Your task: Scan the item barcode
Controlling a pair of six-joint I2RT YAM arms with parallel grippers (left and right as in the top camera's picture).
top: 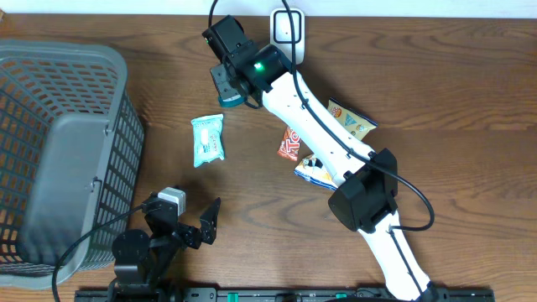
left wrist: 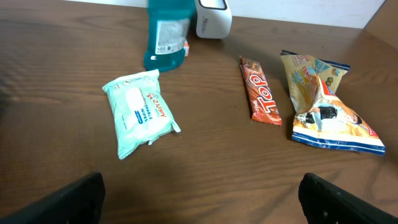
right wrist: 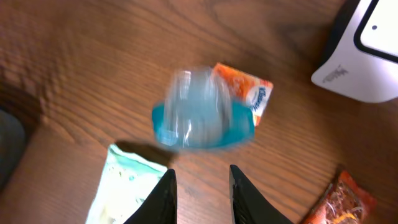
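A teal container (left wrist: 165,34) with a pale label stands on the table beside the white scanner (left wrist: 213,18). From above it shows as a teal patch (top: 231,100) just under my right gripper (top: 225,84). In the right wrist view the container (right wrist: 202,118) is blurred while the wood is sharp; it lies beyond my right gripper (right wrist: 201,171), whose jaws stand a little apart with only table between them. The scanner (right wrist: 367,56) is at that view's upper right. My left gripper (left wrist: 201,199) is wide open and holds nothing, near the front edge (top: 185,220).
A mint wipes pack (top: 207,139) lies mid-table. A red chocolate bar (top: 289,144) and a chips bag (top: 351,122) lie under the right arm. An orange packet (right wrist: 245,93) sits behind the container. A grey basket (top: 59,151) fills the left side.
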